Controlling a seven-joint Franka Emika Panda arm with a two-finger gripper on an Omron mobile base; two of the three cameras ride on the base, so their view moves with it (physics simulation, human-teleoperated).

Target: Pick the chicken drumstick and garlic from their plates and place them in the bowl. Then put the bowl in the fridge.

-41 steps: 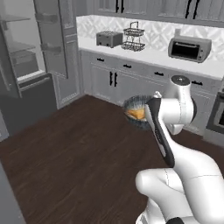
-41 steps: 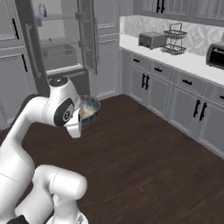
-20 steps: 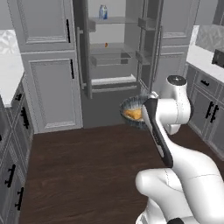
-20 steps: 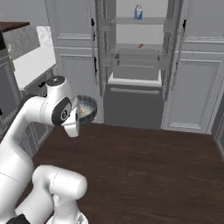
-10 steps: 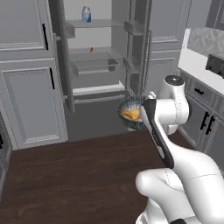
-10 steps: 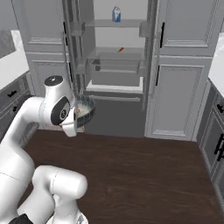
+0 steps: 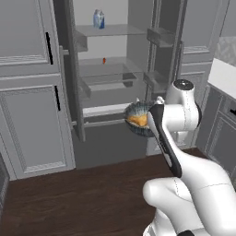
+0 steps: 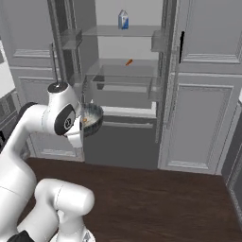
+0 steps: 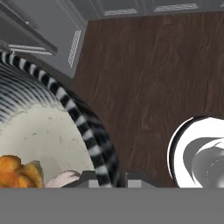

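The dark speckled bowl (image 7: 136, 120) hangs in the air in front of the open fridge (image 7: 110, 73), held by its rim. My gripper (image 9: 111, 178) is shut on that rim (image 9: 87, 124), one finger inside and one outside. The golden-orange chicken drumstick (image 9: 15, 171) lies inside the bowl, with the pale garlic (image 9: 61, 179) beside it. In the right base view the bowl (image 8: 92, 118) sits at my wrist, just left of the fridge (image 8: 124, 80) opening. The plates are out of view.
Both fridge doors stand open, with bins (image 7: 159, 37) on them. A milk carton (image 7: 98, 19) stands on the top shelf and a small orange item (image 7: 104, 60) on the shelf below. Grey cabinets (image 7: 27, 92) flank the fridge. Dark wood floor (image 7: 83, 193) lies ahead.
The base has turned from the counter side to face the fridge, which now stands nearer and more central. The bowl stays in my gripper with the food inside.
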